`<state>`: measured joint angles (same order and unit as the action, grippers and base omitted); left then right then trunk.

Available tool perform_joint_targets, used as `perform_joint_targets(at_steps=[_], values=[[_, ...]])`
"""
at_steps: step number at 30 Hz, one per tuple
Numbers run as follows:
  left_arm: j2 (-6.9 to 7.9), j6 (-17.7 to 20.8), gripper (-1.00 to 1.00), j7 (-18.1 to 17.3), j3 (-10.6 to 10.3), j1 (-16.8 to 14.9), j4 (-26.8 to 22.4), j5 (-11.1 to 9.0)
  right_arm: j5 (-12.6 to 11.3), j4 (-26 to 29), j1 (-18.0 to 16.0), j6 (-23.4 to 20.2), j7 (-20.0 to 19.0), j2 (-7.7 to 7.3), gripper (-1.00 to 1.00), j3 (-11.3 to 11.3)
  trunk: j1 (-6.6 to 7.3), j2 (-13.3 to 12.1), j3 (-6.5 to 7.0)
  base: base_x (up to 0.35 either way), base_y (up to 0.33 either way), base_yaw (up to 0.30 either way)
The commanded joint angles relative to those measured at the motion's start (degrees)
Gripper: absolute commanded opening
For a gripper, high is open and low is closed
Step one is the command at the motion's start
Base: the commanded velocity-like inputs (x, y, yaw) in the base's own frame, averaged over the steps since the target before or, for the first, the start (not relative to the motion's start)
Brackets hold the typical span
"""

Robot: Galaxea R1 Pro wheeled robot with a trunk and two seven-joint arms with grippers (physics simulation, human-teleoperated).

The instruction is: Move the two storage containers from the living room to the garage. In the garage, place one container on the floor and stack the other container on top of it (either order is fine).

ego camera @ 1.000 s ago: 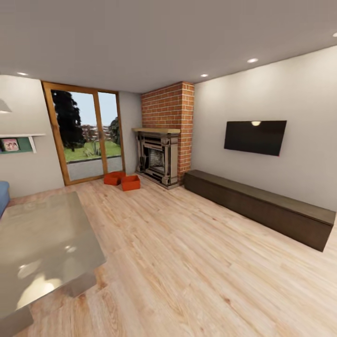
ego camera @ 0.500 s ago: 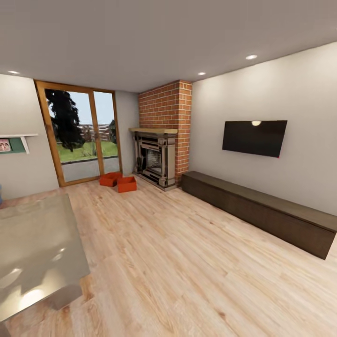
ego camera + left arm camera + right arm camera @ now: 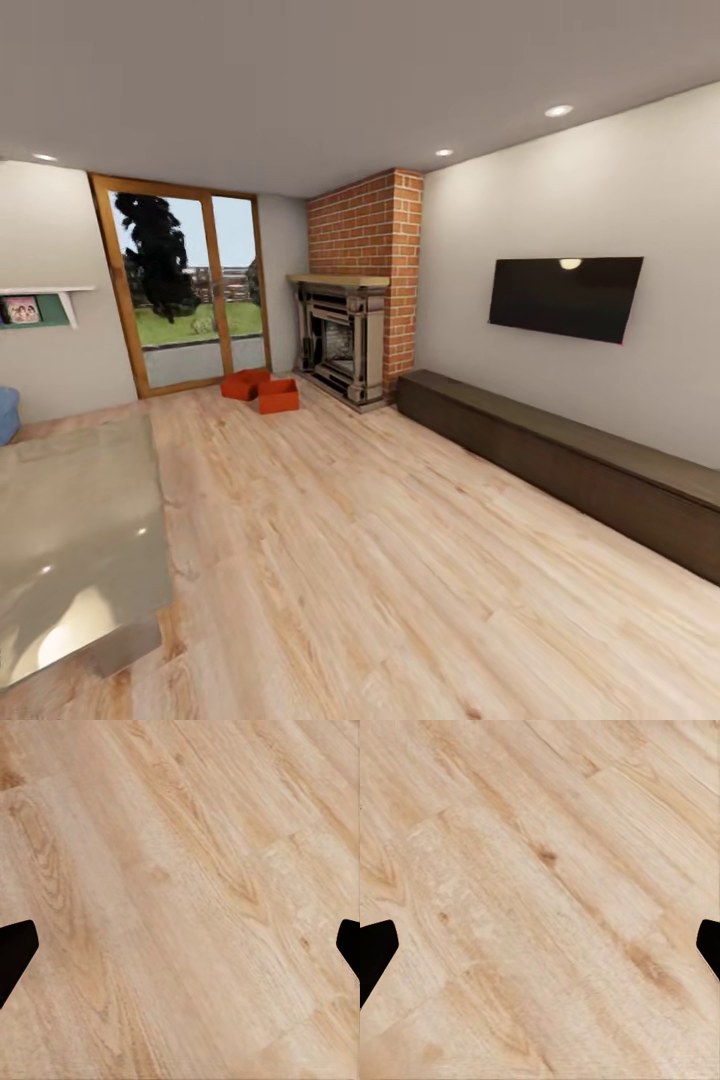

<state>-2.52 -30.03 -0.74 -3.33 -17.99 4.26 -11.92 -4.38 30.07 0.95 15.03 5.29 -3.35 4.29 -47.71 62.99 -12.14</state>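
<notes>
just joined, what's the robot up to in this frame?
Nothing is being handled. The robot is in the living room, looking across the wood-plank floor at the two storage containers, which sit side by side on the floor in front of the glass doors, beside the fireplace. The left gripper and right gripper both hang open over bare planks, holding nothing. Neither container has been picked up.
</notes>
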Motion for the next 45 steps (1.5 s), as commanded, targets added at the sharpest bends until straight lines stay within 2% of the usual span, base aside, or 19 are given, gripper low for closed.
perform_joint_targets(at_steps=[1, 32, 45], values=[[-0.03, -0.38, 1.00, 0.05, -0.36, -0.12, 0.27, -0.48, -0.46, 0.08, 0.02, 0.08, 0.40, -0.08, 1.00, 0.46, -0.03, 0.04, -0.04, 0.262, -0.236, 0.239], [-0.04, -0.38, 1.00, 0.65, -0.36, -0.12, 0.29, -0.48, -0.46, 0.08, 0.02, 0.08, 0.40, -0.08, 1.00, 0.46, -0.03, 0.04, 0.58, 0.262, -0.236, 0.240], [-0.04, -0.38, 1.00, 0.65, -0.36, -0.12, 0.26, -0.48, -0.46, 0.08, 0.02, 0.08, 0.38, -0.08, 1.00, 0.48, -0.03, 0.04, 0.59, 0.262, -0.236, 0.033]])
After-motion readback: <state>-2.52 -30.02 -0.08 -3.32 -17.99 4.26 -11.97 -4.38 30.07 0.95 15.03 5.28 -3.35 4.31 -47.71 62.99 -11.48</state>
